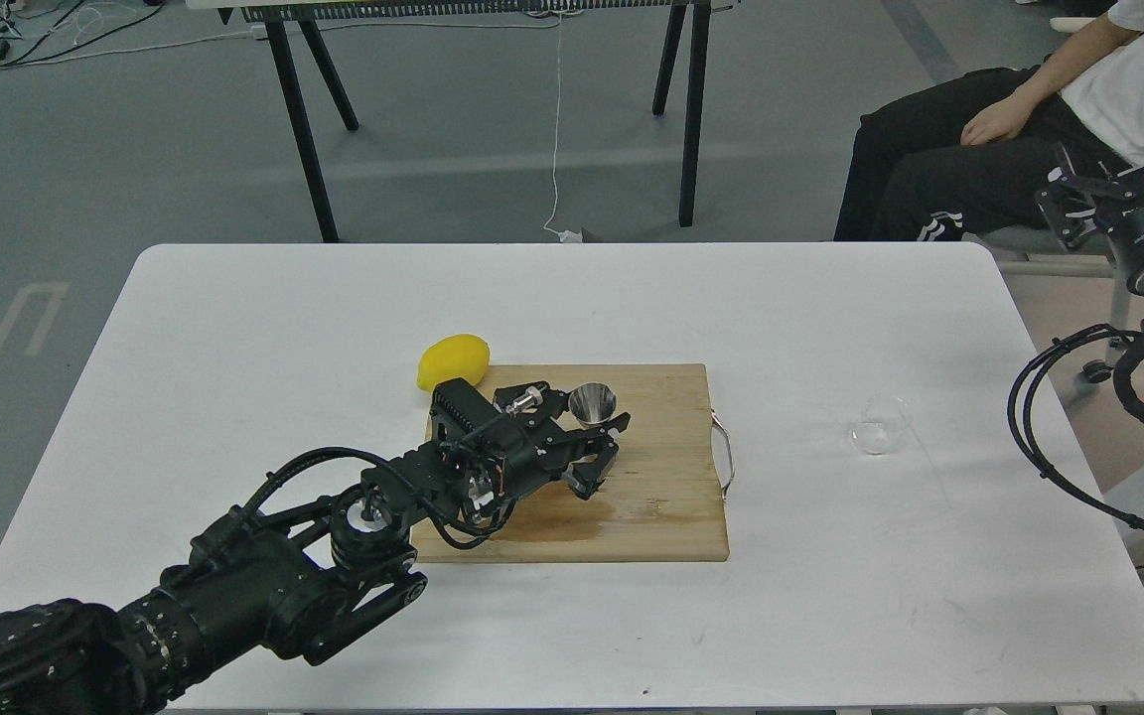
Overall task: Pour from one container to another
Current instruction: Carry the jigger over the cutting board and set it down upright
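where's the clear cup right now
In the head view the clear cup stands on the white table, right of the cutting board and its metal handle, well apart from the jigger.

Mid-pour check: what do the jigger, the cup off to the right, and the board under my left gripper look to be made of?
The jigger looks like polished steel: silvery, with bright reflections inside its cone. The cup looks like clear glass or plastic, since the white table shows through it; which one, I cannot tell. The board looks like light wood or bamboo, matte with visible grain, and a thin metal handle on its right edge.
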You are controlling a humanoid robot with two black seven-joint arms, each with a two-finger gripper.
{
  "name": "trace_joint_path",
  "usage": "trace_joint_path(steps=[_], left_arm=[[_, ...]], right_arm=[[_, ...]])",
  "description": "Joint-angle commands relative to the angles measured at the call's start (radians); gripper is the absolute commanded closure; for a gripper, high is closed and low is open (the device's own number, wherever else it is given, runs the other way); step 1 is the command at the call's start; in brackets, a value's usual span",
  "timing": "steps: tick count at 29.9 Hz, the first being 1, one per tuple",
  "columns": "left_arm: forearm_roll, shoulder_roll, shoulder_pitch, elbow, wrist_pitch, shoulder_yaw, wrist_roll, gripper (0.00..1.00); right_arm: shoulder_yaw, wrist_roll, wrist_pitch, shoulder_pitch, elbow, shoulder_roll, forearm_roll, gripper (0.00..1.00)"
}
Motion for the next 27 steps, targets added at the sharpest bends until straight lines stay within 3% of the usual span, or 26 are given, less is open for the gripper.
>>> trace_joint_path(steps=[1, 9, 21, 27], left_arm=[[0.000, 0.005, 0.002, -0.006, 0.002, -0.001, 0.000, 0.42], [0.000, 0.023, 0.002, -0.029, 0.003, -0.003, -0.011, 0.21], [0.000, 0.184, 0.018, -0.162, 0.012, -0.019, -0.018, 0.20], [0.000, 0.333, 0.058, -0.388, -0.006, -0.099, -0.018, 0.20]], right_arm=[[0.000, -0.001, 0.000, 0.000, 0.002, 0.000, 0.000, 0.00], [0.000, -0.001, 0.000, -0.002, 0.000, 0.000, 0.000, 0.00], [0.000, -0.001, 0.000, -0.002, 0.002, -0.002, 0.000, 0.00], [0.000, -0.002, 0.000, -0.002, 0.000, -0.015, 0.000, 0.00]])
